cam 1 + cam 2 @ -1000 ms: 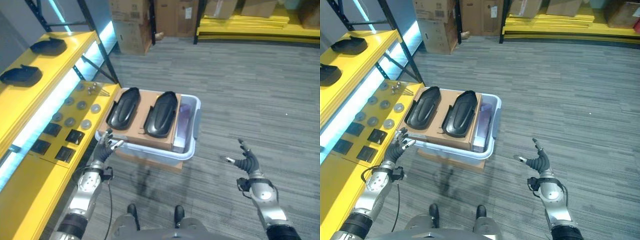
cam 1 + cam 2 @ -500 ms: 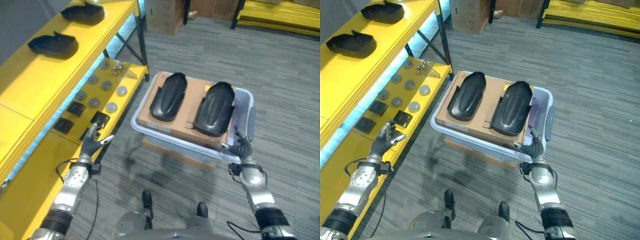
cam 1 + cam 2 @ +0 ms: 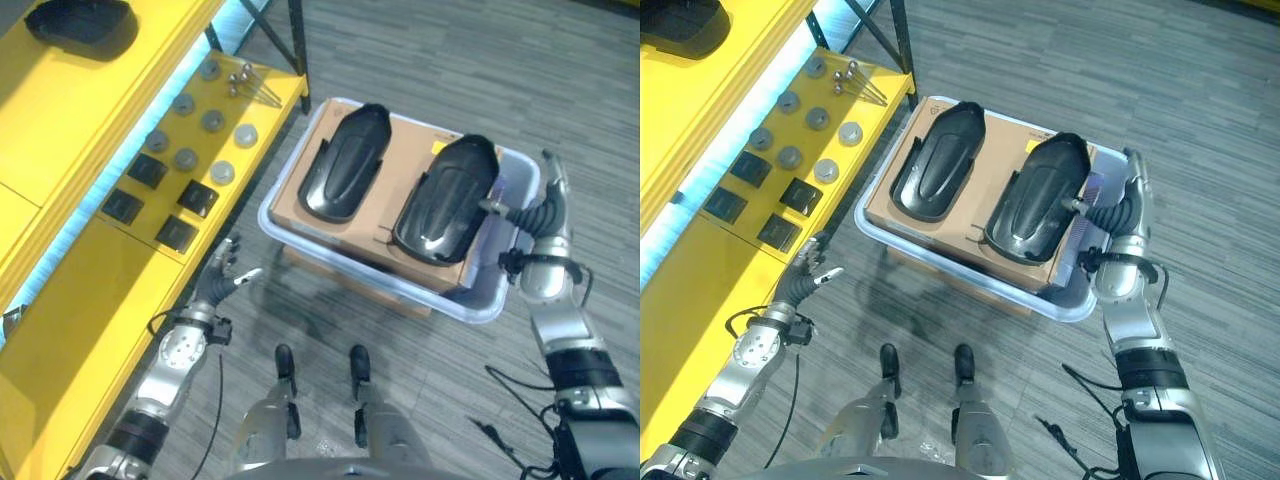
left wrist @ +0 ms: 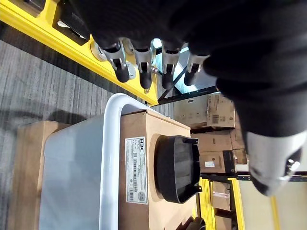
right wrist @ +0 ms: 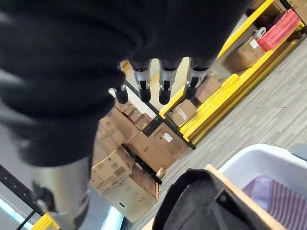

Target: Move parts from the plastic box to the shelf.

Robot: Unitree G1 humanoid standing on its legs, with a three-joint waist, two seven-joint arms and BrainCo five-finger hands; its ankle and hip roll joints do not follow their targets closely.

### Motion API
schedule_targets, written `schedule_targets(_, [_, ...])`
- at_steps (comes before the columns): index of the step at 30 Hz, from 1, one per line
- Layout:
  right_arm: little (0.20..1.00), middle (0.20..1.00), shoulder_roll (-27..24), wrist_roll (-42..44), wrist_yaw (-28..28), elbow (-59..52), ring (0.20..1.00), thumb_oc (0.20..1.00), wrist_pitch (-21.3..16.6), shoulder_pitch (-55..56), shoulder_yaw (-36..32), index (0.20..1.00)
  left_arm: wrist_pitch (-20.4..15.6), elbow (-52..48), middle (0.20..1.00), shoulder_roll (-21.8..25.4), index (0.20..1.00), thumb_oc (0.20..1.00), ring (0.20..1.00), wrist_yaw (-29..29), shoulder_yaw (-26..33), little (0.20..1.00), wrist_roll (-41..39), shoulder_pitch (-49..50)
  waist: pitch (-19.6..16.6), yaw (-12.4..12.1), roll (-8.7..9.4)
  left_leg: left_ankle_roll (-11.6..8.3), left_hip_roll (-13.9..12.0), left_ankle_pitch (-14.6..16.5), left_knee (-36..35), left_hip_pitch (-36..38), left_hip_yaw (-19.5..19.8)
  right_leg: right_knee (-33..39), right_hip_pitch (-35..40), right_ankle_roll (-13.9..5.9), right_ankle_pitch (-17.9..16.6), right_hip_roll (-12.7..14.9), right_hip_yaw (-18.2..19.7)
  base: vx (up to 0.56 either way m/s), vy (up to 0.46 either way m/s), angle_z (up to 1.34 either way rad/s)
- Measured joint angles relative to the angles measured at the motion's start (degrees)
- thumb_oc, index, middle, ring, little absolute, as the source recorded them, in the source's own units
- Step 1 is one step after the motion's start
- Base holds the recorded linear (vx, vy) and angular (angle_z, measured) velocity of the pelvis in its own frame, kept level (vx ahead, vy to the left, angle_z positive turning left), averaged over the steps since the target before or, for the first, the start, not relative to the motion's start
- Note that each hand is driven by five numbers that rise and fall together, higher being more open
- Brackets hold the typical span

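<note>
The pale plastic box [image 3: 272,215] stands on a cardboard box in front of me. A cardboard box [image 3: 400,165] inside it carries two black moulded parts, one on the left [image 3: 345,175] and one on the right [image 3: 447,198]. My right hand [image 3: 545,213] is open, fingers straight, over the box's right rim beside the right part, holding nothing. My left hand [image 3: 218,282] hangs open and empty, low between the box and the yellow shelf [image 3: 70,120]. Another black part [image 3: 78,20] lies on the shelf's upper tier. The left wrist view shows the box rim [image 4: 110,158] and a part [image 4: 176,167].
The shelf's lower tier holds round discs [image 3: 222,172], black square pieces [image 3: 197,198] and some bolts [image 3: 245,80]. A cardboard box [image 3: 300,262] sits under the plastic box. Grey carpet lies to the right. Stacked cartons [image 5: 129,163] appear in the right wrist view.
The camera has tilted down and closer to the box. My right hand has swung in from open floor to the box's right rim. My left hand stays low by the shelf.
</note>
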State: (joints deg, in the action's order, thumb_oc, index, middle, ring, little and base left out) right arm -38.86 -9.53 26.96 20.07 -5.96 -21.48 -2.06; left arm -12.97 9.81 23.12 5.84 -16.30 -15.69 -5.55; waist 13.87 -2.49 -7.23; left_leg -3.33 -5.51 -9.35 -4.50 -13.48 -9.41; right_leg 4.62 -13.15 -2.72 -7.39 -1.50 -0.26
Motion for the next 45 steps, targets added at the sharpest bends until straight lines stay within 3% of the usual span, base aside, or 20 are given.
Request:
schedule_targets(3, [1.000, 1.000, -0.1, 0.0, 0.8, 5.4, 1.000, 1.000, 0.1, -2.2, 2.4, 1.000, -1.2, -0.1, 1.000, 1.2, 1.000, 1.000, 1.000, 0.2, -1.0, 1.000, -0.3, -2.6, 0.0, -0.8, -0.10, 0.01, 0.0, -0.2, 0.0, -1.2, 0.1, 0.0, -0.9, -1.03, 0.8, 0.1, -0.5, 0.02, -0.013, 0.10])
schedule_targets(10, [1.000, 1.000, -0.1, 1.4, 3.6, 18.5, 1.000, 1.000, 1.3, -13.0, 5.5, 1.000, -2.2, 0.1, 1.000, 1.6, 1.000, 1.000, 1.000, 1.7, -4.2, 1.000, -1.4, -7.3, 0.9, -2.6, -1.59, -0.03, 0.4, -0.3, 0.0, -3.9, 0.1, 0.0, -3.5, -1.01, 0.7, 0.6, -0.6, 0.01, 0.013, 0.02])
schedule_targets(15, [1.000, 1.000, 0.0, 1.4, 5.0, 21.0, 1.000, 1.000, 2.5, -15.2, 6.8, 1.000, -2.2, 0.2, 1.000, 1.4, 1.000, 1.000, 1.000, 2.7, -4.1, 1.000, -2.2, -6.7, 1.3, -3.2, -2.23, -0.04, 0.9, -0.3, 0.0, -4.5, 0.0, 0.0, -4.2, -0.90, 0.6, 1.2, -0.5, 0.00, 0.014, 0.00])
schedule_targets(18, [1.000, 1.000, 0.1, 1.3, 5.9, 31.2, 1.000, 1.000, 2.7, -19.1, 10.2, 1.000, -2.4, 0.9, 1.000, 1.4, 1.000, 1.000, 1.000, 3.1, -4.1, 1.000, -2.3, -6.7, 1.3, -3.4, -2.22, -0.04, 1.0, -0.3, 0.0, -4.5, 0.0, 0.0, -4.2, -1.04, 0.7, 1.4, -0.5, 0.00, 0.000, 0.00])
schedule_targets(19, [0.922, 0.922, 0.2, 1.4, 6.1, 35.6, 0.922, 0.922, 2.6, -21.6, 11.8, 0.922, -2.4, 1.1, 1.000, 1.6, 1.000, 1.000, 1.000, 3.4, -4.0, 1.000, -2.3, -6.9, 1.3, -3.4, -2.23, -0.04, 1.0, -0.3, 0.0, -4.5, 0.0, 0.0, -4.2, -1.06, 0.8, 1.4, -0.4, 0.00, 0.000, 0.00])
schedule_targets(20, [0.316, 0.316, 0.2, 1.4, 6.1, 38.4, 0.316, 0.316, 2.5, -23.7, 13.3, 0.316, -2.4, 1.1, 1.000, 1.7, 1.000, 1.000, 1.000, 3.4, -4.0, 1.000, -2.3, -6.9, 1.3, -3.3, -2.22, -0.04, 1.0, -0.3, 0.0, -4.5, 0.0, 0.0, -4.2, -1.08, 0.8, 1.4, -0.4, 0.00, 0.000, 0.00])
schedule_targets(21, [0.200, 0.200, 0.1, 1.4, 6.0, 40.6, 0.200, 0.200, 3.0, -26.2, 14.0, 0.200, -2.5, 1.0, 1.000, 1.7, 1.000, 1.000, 1.000, 3.4, -4.0, 1.000, -2.3, -6.7, 1.3, -3.3, -2.22, -0.04, 0.9, -0.3, 0.0, -4.5, 0.0, 0.0, -4.2, -1.28, 0.9, 1.3, -0.5, 0.00, 0.000, 0.00])
schedule_targets(26, [0.200, 0.200, 0.5, 3.5, 4.4, 51.4, 0.200, 0.200, 3.7, -33.4, 16.7, 0.200, -2.6, 1.0, 1.000, 1.6, 1.000, 1.000, 1.000, 3.4, -4.1, 1.000, -2.9, -6.5, 1.3, -3.7, -2.21, -0.10, 0.9, -0.3, 0.0, -4.4, 0.0, 0.0, -4.2, -1.50, 0.5, 1.2, -0.5, 0.00, 0.000, 0.00])
schedule_targets(30, [0.200, 0.200, 0.3, 4.0, 4.2, 50.0, 0.200, 0.200, 4.5, -32.9, 16.7, 0.200, -2.6, 0.9, 1.000, 1.6, 1.000, 1.000, 1.000, 3.8, -4.1, 1.000, -3.1, -6.5, 1.3, -3.7, -2.19, -0.10, 0.9, -0.3, 0.0, -4.2, -0.1, 0.0, -4.0, -1.87, 0.1, 1.2, -0.5, 0.00, 0.000, 0.00])
schedule_targets(35, [0.200, 0.200, 1.0, 4.6, 4.3, 43.4, 0.200, 0.200, 4.5, -26.7, 16.2, 0.200, -2.6, 0.6, 1.000, 1.6, 1.000, 1.000, 1.000, 4.0, -4.0, 1.000, -3.0, -6.0, 1.2, -3.2, -2.08, -0.10, 0.8, -0.3, 0.0, -2.8, -0.2, 0.0, -2.7, -1.90, 0.1, 1.1, -0.3, 0.00, -0.007, -0.01])
schedule_targets(37, [0.200, 0.200, 1.4, 4.4, 4.1, 32.4, 0.200, 0.200, 4.9, -20.6, 14.4, 0.200, -2.6, 0.0, 1.000, 1.5, 1.000, 1.000, 1.000, 4.1, -3.9, 1.000, -2.7, -5.3, 1.2, -2.6, -2.02, -0.10, 0.7, -0.3, 0.0, -2.7, -0.3, 0.0, -2.6, -1.89, 0.1, 1.0, -0.2, -0.01, -0.023, -0.04])
schedule_targets(41, [0.200, 0.200, 2.4, 2.0, 4.5, 25.7, 0.200, 0.200, 5.1, -14.5, 12.9, 0.200, -2.6, -0.1, 1.000, 1.4, 1.000, 1.000, 1.000, 4.2, -3.8, 1.000, -2.2, -4.5, 1.2, -1.7, -1.98, -0.10, 0.6, -0.3, 0.0, -2.2, -0.3, 0.0, -2.2, -2.10, -0.1, 1.0, 0.0, 0.02, -0.040, -0.01])
schedule_targets(45, [0.200, 0.200, 2.2, -2.2, 5.7, 15.7, 0.200, 0.200, 6.6, -6.6, 5.7, 0.200, -2.4, -0.3, 1.000, 1.3, 1.000, 1.000, 1.000, 3.6, -2.4, 1.000, -2.0, -2.6, 1.2, -1.4, -1.90, -0.13, 0.7, -0.2, 0.0, 0.7, -0.1, 0.0, 1.0, -2.18, 0.0, 1.1, -0.4, 0.05, -0.053, 0.06])
